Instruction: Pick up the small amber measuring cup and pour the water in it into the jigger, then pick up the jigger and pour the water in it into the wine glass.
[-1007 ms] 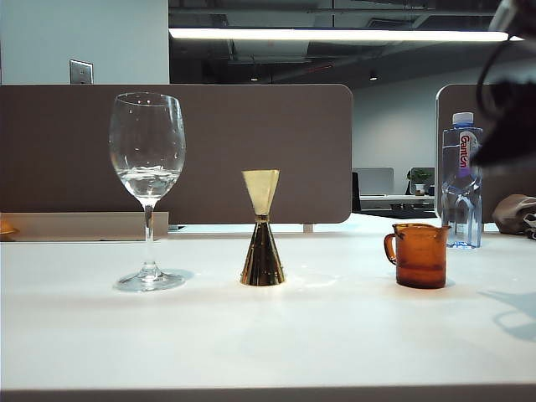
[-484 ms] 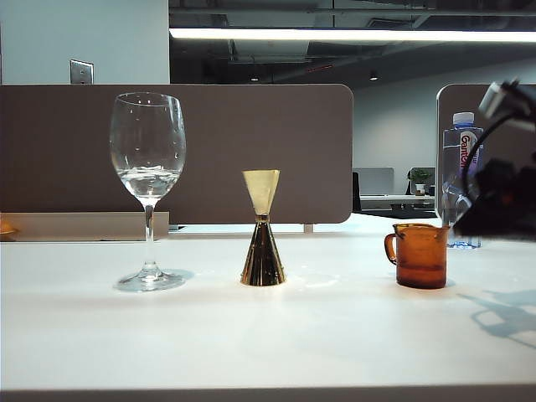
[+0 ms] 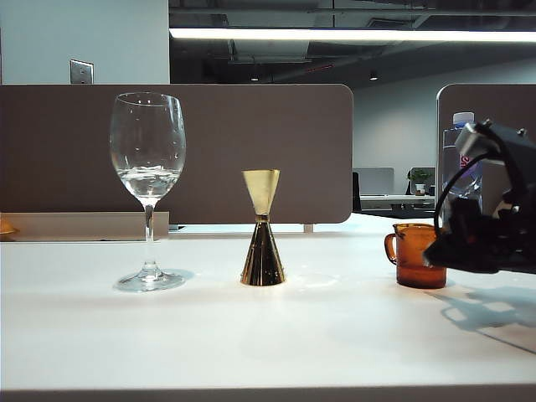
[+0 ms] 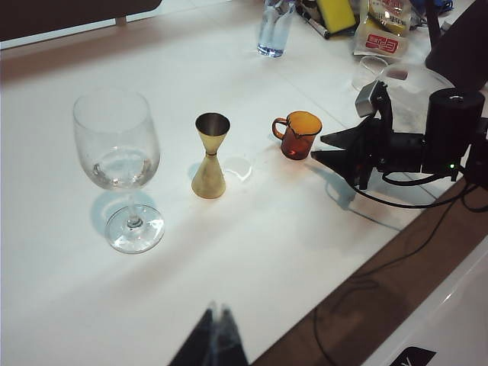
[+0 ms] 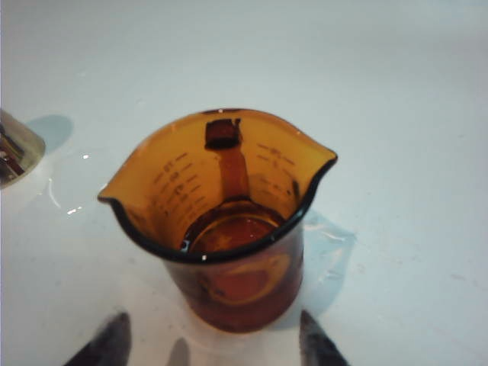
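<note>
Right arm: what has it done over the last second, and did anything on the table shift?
The right gripper came down from the upper right to the small amber measuring cup, jaws open, gripping nothing yet. Cup, jigger, wine glass and left gripper stayed put.

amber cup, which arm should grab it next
Right. The right hand is already level with the small amber measuring cup, fingers spread and pointing at it, with the cup framed between its fingertips. The left hand hangs far back, nearer the wine glass.
</note>
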You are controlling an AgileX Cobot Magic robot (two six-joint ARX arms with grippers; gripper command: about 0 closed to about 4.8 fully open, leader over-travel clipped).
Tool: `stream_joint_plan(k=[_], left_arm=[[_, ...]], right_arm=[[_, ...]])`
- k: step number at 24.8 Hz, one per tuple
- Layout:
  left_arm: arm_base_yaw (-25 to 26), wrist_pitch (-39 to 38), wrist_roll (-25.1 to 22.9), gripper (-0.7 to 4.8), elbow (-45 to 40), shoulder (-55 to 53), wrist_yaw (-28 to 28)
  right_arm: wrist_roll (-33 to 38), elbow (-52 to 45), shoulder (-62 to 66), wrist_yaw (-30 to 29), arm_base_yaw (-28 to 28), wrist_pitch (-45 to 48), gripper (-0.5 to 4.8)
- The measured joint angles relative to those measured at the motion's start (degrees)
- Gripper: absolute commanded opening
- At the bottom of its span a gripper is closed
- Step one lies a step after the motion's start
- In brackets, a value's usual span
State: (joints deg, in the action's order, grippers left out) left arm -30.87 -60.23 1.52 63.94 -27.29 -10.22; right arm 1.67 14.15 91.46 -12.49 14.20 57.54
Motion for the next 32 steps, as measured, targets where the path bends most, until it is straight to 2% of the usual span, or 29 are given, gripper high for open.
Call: stream_joint_plan(k=[2, 8, 17, 20, 28, 31, 32], left_arm=[[0.0, 0.0, 0.0, -0.02, 0.0, 0.0, 0.0], [0.0, 0.0, 0.0, -0.02, 0.0, 0.0, 0.0], [0.0, 0.0, 0.0, -0.02, 0.0, 0.0, 0.0], [0.0, 0.0, 0.0, -0.02, 0.0, 0.0, 0.0], [0.0, 0.0, 0.0, -0.02, 0.0, -0.1, 0.0], [0.0, 0.0, 0.0, -0.02, 0.0, -0.1, 0.0], [0.0, 0.0, 0.0, -0.02, 0.0, 0.0, 0.0]], right_arm=[[-0.6, 1.2, 1.3, 0.0, 0.0, 0.1, 3.16], [-6.0, 5.9, 3.7, -0.2, -0.1, 0.1, 3.16], [-6.7, 11.0, 7.8, -1.0, -0.1, -2.0, 3.17], [-6.7, 11.5, 9.1, -1.2, -0.1, -2.1, 3.43], [-6.8, 13.4, 11.1, -1.6, -0.1, -2.5, 3.40], [-6.8, 14.7, 11.7, -1.6, -0.1, -2.2, 3.28], [-6.8, 15.1, 12.4, -1.6, -0.1, -2.1, 3.04]])
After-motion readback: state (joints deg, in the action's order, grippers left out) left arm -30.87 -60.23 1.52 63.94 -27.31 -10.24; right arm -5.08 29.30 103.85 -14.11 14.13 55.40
